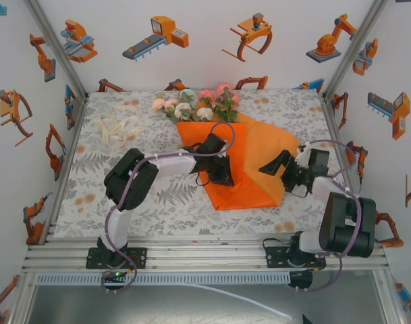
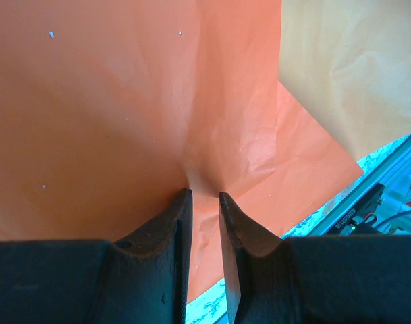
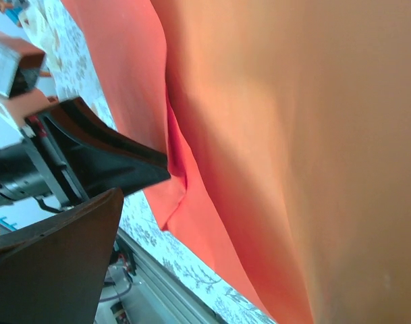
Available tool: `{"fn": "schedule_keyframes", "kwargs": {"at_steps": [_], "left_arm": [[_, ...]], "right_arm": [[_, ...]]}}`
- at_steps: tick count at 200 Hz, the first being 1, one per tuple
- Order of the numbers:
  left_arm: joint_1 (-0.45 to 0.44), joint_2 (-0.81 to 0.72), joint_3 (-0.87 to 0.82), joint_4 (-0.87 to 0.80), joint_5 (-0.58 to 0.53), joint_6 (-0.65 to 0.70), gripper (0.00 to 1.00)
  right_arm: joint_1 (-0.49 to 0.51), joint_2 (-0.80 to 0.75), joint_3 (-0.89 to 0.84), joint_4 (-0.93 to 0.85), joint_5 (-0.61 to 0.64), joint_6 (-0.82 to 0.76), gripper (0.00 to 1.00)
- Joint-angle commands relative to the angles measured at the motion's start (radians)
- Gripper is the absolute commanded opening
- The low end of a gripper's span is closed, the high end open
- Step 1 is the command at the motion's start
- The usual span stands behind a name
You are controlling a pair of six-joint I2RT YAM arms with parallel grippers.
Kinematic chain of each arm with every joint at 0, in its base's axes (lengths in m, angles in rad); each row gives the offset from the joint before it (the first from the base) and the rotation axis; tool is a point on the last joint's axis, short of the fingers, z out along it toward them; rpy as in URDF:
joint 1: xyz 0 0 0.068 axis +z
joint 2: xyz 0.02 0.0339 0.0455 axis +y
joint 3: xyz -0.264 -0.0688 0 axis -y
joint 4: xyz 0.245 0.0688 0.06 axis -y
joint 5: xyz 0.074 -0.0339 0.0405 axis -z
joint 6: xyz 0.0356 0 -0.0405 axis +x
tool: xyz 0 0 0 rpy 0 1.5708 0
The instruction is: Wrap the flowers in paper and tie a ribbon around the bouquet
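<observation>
The paper (image 1: 251,187), folded over on itself, lies in the middle of the desk (image 1: 158,202). The flowers (image 1: 195,104) poke out of its far edge, heads toward the far wall. The ribbon (image 1: 119,127) sits in a loose heap at the far left, well apart. The left fingers (image 2: 170,233) are pinched on a puckered crease of paper. The right fingers (image 3: 104,145) stand apart above the sheet's right part.

White walls (image 1: 205,67), orange robot pictures (image 1: 156,37); leaf-print tablecloth (image 1: 171,209); aluminium rails (image 1: 205,253) at near edge.
</observation>
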Motion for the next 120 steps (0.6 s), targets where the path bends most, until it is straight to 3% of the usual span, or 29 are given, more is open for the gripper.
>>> {"fn": "schedule_keyframes", "kwargs": {"at_steps": [1, 26, 56, 71, 89, 107, 120], "left_arm": [[0.004, -0.013, 0.005, 0.0, 0.0, -0.009, 0.28], [0.003, -0.018, 0.006, -0.004, -0.005, -0.011, 0.28], [0.001, -0.015, 0.011, -0.004, -0.005, -0.011, 0.28], [0.0, -0.005, 0.018, -0.009, -0.001, -0.009, 0.28], [-0.002, 0.001, 0.018, -0.015, -0.006, -0.002, 0.28], [-0.003, 0.017, 0.015, -0.021, -0.012, -0.001, 0.28], [-0.002, 0.031, 0.01, -0.015, -0.005, -0.006, 0.28]], "right_arm": [[0.05, -0.023, -0.06, 0.063, -0.048, 0.026, 0.95], [0.086, -0.119, -0.132, 0.061, -0.046, 0.058, 0.95], [0.122, -0.238, -0.163, -0.062, 0.048, 0.019, 0.9], [0.14, -0.265, -0.146, -0.141, 0.109, -0.012, 0.82], [0.162, -0.285, -0.105, -0.244, 0.188, -0.041, 0.58], [0.247, -0.297, -0.055, -0.306, 0.268, -0.063, 0.48], [0.32, -0.287, -0.015, -0.369, 0.379, -0.087, 0.46]]}}
